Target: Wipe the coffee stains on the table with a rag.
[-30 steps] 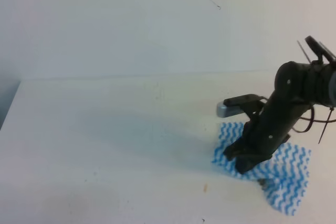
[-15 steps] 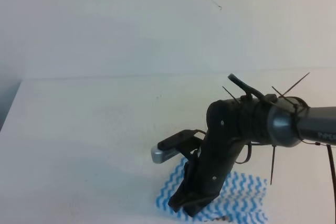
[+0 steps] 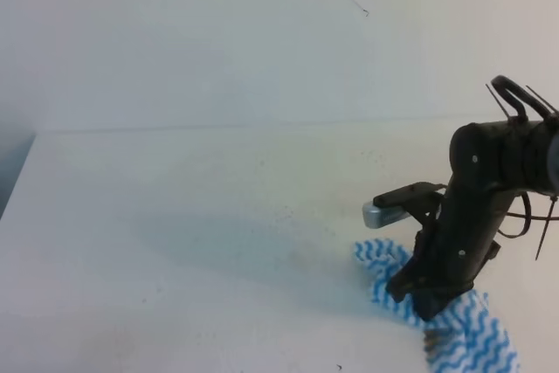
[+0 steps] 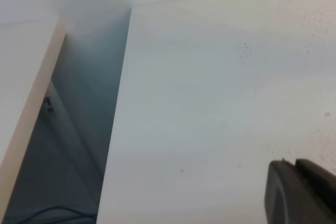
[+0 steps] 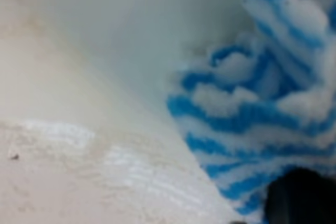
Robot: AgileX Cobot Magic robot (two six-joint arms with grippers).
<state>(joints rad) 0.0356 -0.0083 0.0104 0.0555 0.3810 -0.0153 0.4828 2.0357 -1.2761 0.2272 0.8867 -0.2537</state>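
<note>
The step in hand looks like a wiping stroke with the rag [image 3: 454, 325], which lies bunched near the front right corner of the surface [image 3: 192, 216]. To do it well, the right end effector [image 3: 426, 296] should press down flat and evenly, drag the cloth across the wet patch in overlapping passes, and avoid lifting, so the cloth does not fold over itself. The coffee stains cannot be made out in the high view; the right wrist view shows only faint pale smears on the surface beside the rag, so the spot may already be largely wiped.

The right arm reaches in from the right edge, its forearm angled steeply down, tip planted on the rag. Whether its fingers are together on the cloth or merely pushing it, I cannot tell.

The left end effector [image 4: 302, 192] sits parked near the left edge; only 1 dark corner shows, state unclear.
</note>
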